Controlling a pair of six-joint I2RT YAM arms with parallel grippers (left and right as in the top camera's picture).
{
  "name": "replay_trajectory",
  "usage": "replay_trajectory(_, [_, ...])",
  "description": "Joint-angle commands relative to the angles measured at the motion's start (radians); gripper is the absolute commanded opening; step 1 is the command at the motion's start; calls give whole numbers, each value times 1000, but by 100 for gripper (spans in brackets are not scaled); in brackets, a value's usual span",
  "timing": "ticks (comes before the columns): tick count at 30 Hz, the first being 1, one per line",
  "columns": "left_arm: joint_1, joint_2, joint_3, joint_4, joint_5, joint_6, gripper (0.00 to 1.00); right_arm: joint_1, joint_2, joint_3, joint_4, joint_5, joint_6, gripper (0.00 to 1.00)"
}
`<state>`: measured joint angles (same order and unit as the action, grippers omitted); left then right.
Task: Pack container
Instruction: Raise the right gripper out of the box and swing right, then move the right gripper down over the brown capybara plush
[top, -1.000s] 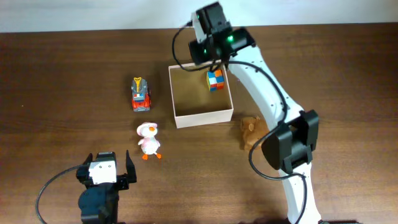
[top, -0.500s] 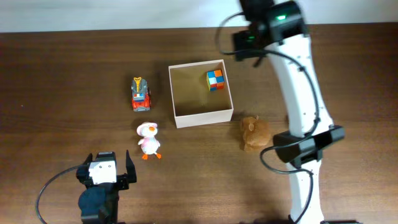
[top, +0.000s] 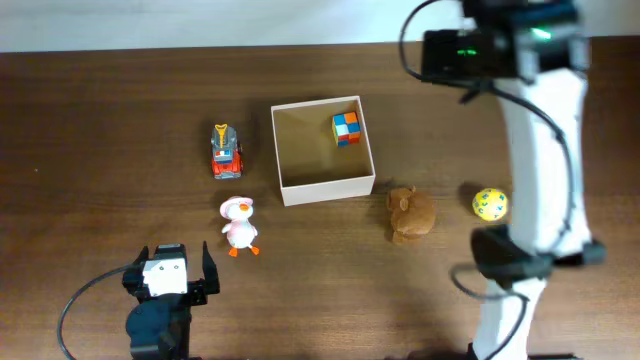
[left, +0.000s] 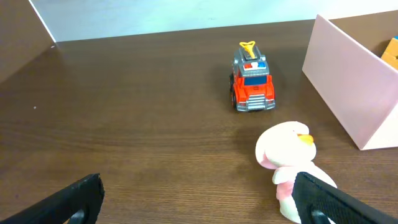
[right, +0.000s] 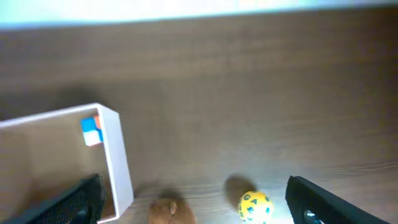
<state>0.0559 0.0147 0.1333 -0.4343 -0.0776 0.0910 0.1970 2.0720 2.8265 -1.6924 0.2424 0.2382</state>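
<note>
The container (top: 329, 188), a shallow white-walled box with a tan inside, stands mid-table. A multicoloured cube (top: 346, 128) lies in its far right corner. My right gripper (right: 193, 183) hangs open and empty high over the table's far right side, away from the box. Its view shows the container wall (right: 118, 162), the cube (right: 92, 130), a yellow ball (right: 255, 206) and a brown plush toy (right: 169, 211) below. My left gripper (left: 198, 186) is open and empty near the front left edge. A white duck (left: 286, 152) sits just ahead of its right finger.
A red fire truck (top: 226, 150) stands left of the container, with the duck (top: 238, 225) in front of it. The brown plush (top: 410, 213) and yellow ball (top: 490, 204) lie right of the box. The right arm's base (top: 505, 265) stands front right.
The right gripper opened, left the cube in the container and swung up and away to the right, uncovering the yellow ball. The left arm stayed still.
</note>
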Motion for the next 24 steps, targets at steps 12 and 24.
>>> replay_trajectory(12, [5, -4, -6, 2, 11, 19, 99, -264, -536, -727, 3, 1, 2, 99])
replay_trajectory(24, [5, -4, -6, 2, 11, 19, 99, -256, -558, -1355, 415, -200, -77, 99])
